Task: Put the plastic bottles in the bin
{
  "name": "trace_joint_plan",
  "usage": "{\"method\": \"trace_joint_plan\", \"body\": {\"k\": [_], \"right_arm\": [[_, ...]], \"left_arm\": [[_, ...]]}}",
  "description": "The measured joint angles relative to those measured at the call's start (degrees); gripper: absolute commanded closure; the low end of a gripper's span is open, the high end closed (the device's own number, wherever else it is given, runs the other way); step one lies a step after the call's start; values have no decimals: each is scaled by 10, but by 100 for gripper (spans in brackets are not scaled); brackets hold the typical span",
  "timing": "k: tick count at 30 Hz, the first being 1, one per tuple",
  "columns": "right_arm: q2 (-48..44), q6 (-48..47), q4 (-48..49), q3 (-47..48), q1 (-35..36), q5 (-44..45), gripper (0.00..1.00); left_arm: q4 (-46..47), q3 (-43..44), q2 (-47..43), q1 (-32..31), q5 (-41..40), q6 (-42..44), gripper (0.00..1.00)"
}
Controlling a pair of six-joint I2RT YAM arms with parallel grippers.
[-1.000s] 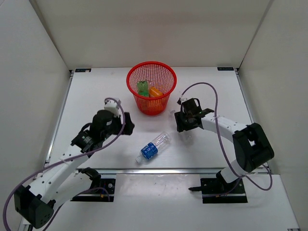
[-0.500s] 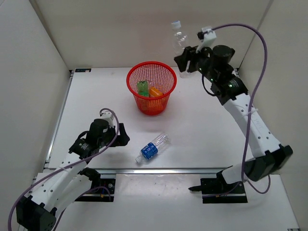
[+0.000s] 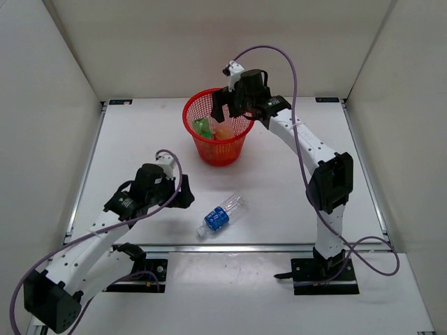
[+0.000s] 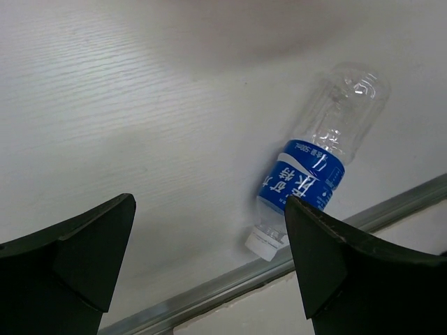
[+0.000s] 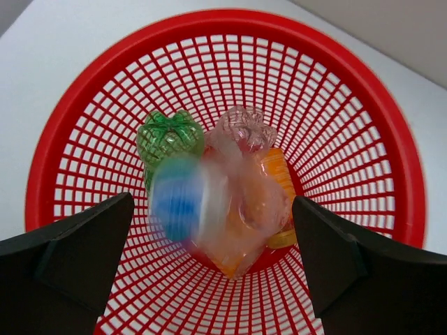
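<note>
My right gripper (image 3: 236, 106) (image 5: 213, 209) hangs open over the red mesh bin (image 3: 209, 150) (image 5: 391, 139). Just below its jaws a clear bottle with a blue patch (image 5: 185, 199) shows as a blur, free of the fingers, inside the bin. Under it lie a green bottle (image 5: 170, 138), an orange-filled bottle (image 5: 279, 178) and a plain clear bottle (image 5: 244, 125). A clear bottle with a blue label (image 3: 222, 215) (image 4: 307, 174) lies on its side on the table near the front rail. My left gripper (image 3: 186, 197) (image 4: 209, 209) is open just left of it, holding nothing.
A metal rail (image 4: 209, 296) runs along the table's near edge, right beside the lying bottle's white cap (image 4: 265, 244). White walls enclose the table on three sides.
My right arm swung from the right side to above the bin, opened its jaws and let go of the clear bottle, which drops in. My left gripper shifted slightly toward the blue-label bottle.
</note>
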Motion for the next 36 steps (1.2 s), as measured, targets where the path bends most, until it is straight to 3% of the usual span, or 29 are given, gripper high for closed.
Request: {"method": "trace_joint_plan", "body": {"k": [5,11,16,20,28,31,32,33,34,36], "right_arm": [[-68,-2,-2,-26,-5,13,1],[-296,19,32,-215,-47,44,1],[-477,77,45,-400,-184,16,0],[-554,104,14,-519,-289,-8,1],[-666,114,-46,-624,-388,-47,1],[-688,116,-52,-634,-394,-51,1],[-690,116,-53,-636,-394,-51,1],[-692,116,-56,-637,-393,-52,1],[-692,116,-58,-637,-393,-52,1],[-691,116,-60,-637,-392,-48,1]], "left_arm": [[16,18,66,-32,26,29,2],[42,44,155,-82,59,73,1],[65,92,260,-133,94,123,1],[83,118,321,-160,118,159,1],[94,135,424,-197,130,192,1],[97,136,455,-212,114,187,13],[94,143,458,-214,105,182,20],[94,150,459,-217,94,173,38],[91,158,458,-217,83,159,45],[90,174,444,-213,58,140,42]]}}
